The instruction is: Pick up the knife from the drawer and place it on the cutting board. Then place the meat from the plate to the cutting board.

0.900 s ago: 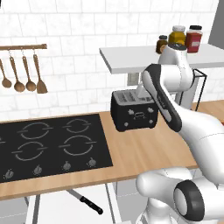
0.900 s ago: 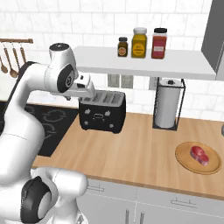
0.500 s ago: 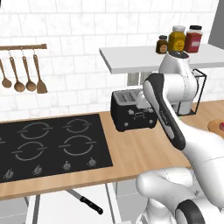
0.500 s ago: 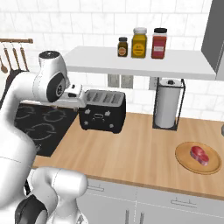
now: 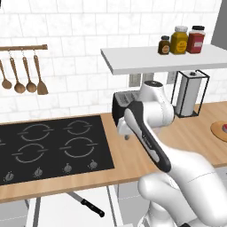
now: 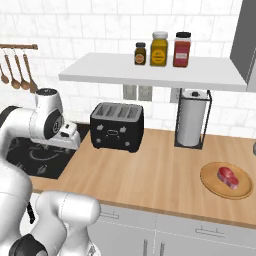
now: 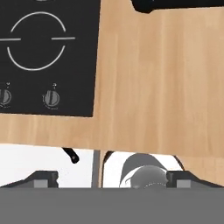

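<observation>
The knife (image 5: 90, 207) lies in the open drawer (image 5: 53, 212) below the counter's front edge, black handle toward the right and blade toward the left. In the hand view the handle's end (image 7: 70, 155) pokes out from under the counter over the drawer's white inside (image 7: 35, 158). My gripper (image 7: 111, 179) is open, fingers wide apart, hanging over the counter (image 5: 128, 159) beside the cooktop, above the drawer. The hand (image 5: 126, 131) (image 6: 68, 136) is in front of the toaster. The meat (image 6: 228, 177) rests on the round tan plate (image 6: 210, 186) at the right. The cutting board is out of view.
A black toaster (image 6: 117, 126) stands at the back of the counter, a paper towel holder (image 6: 191, 119) to its right. The black cooktop (image 5: 48, 146) lies on the left. A shelf (image 6: 150, 70) with spice jars hangs above, and wooden spoons (image 5: 22, 75) hang on the wall.
The arm has swung its hand away from the toaster's front, left and down toward the counter's front edge by the cooktop. Knife, meat and plate have not moved.
</observation>
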